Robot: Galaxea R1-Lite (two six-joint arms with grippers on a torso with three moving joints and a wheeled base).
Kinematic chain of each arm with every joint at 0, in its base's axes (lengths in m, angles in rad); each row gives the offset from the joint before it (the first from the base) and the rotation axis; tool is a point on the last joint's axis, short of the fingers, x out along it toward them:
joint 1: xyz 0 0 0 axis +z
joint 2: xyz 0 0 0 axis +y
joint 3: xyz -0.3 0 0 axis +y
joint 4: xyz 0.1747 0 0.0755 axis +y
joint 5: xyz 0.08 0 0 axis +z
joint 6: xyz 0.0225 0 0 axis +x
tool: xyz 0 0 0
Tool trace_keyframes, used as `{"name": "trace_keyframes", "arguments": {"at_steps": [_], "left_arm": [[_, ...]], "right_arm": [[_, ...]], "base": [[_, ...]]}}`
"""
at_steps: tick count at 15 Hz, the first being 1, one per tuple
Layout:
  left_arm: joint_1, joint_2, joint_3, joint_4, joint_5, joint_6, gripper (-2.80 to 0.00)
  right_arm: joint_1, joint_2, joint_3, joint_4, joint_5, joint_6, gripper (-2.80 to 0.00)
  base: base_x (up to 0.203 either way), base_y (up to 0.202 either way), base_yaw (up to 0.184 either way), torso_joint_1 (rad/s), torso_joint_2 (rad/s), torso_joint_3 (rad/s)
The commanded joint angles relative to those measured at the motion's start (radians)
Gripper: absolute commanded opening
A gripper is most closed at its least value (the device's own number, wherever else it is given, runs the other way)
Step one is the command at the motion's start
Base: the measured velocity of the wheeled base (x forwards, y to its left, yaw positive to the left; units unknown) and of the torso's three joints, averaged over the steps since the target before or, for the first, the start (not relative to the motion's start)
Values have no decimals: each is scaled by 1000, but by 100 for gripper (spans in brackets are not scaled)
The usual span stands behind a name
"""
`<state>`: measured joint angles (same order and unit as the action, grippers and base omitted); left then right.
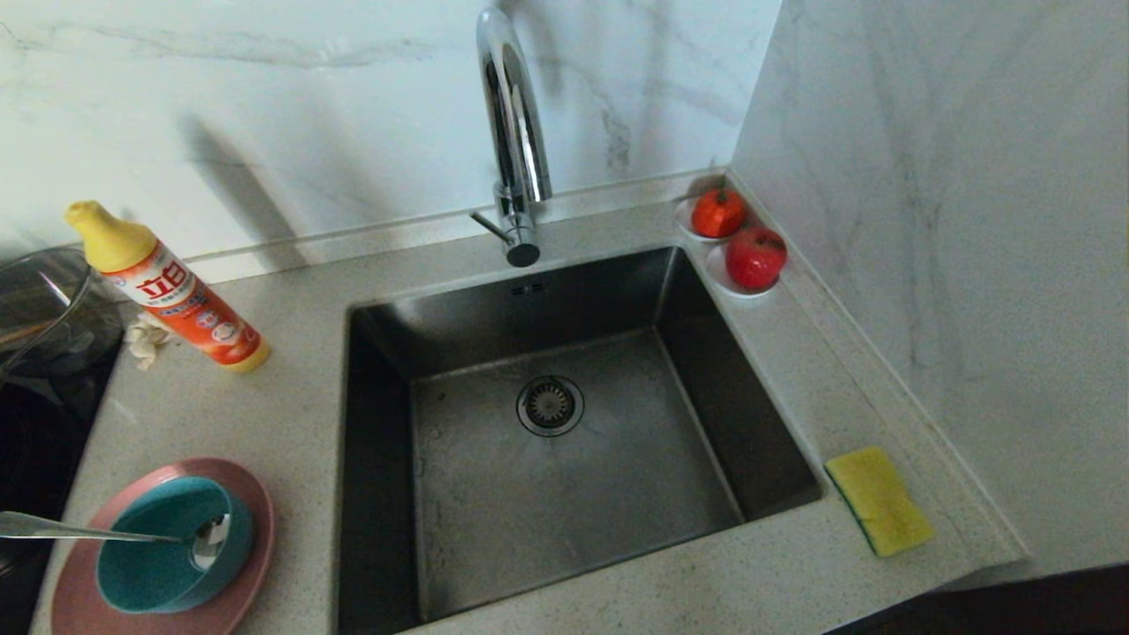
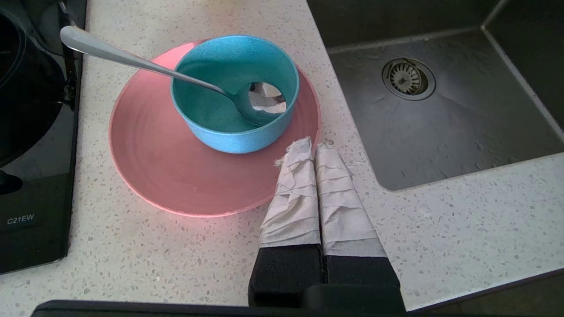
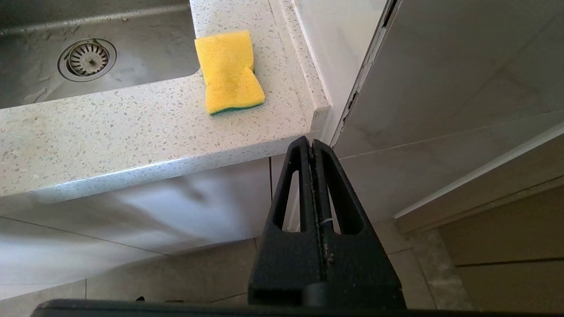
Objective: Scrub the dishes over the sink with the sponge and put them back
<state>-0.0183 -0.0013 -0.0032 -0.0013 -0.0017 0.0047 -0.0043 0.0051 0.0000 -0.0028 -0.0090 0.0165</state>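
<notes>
A wide pink plate (image 1: 242, 494) lies on the counter left of the sink (image 1: 573, 432), with a teal bowl (image 1: 168, 547) on it and a silver spoon (image 1: 79, 529) resting in the bowl. The same plate (image 2: 176, 176), bowl (image 2: 233, 92) and spoon (image 2: 132, 59) show in the left wrist view. My left gripper (image 2: 313, 147) hangs shut and empty by the plate's near edge, its fingers wrapped in pale tape. The yellow sponge (image 1: 878, 498) lies right of the sink, yellow side up (image 3: 230, 72). My right gripper (image 3: 312, 143) is shut and empty, in front of the counter's edge.
A tall chrome tap (image 1: 514, 132) arches over the sink's back rim. An orange detergent bottle (image 1: 168, 287) stands on the counter to the left, beside a small rag (image 1: 145, 339) and a glass pot (image 1: 44, 304). Two white saucers with red fruit (image 1: 736, 238) sit in the far right corner.
</notes>
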Motion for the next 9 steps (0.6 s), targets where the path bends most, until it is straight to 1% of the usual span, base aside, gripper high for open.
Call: {"name": "trace_keyframes", "arguments": {"at_steps": [1, 9], "left_arm": [[0, -3, 0, 0, 0, 0, -280], [0, -3, 0, 0, 0, 0, -280]], "right_arm": [[0, 1, 0, 0, 0, 0, -280], [0, -1, 0, 0, 0, 0, -280]], "base": [[0, 0, 0, 0, 0, 0], [0, 0, 0, 0, 0, 0]]}}
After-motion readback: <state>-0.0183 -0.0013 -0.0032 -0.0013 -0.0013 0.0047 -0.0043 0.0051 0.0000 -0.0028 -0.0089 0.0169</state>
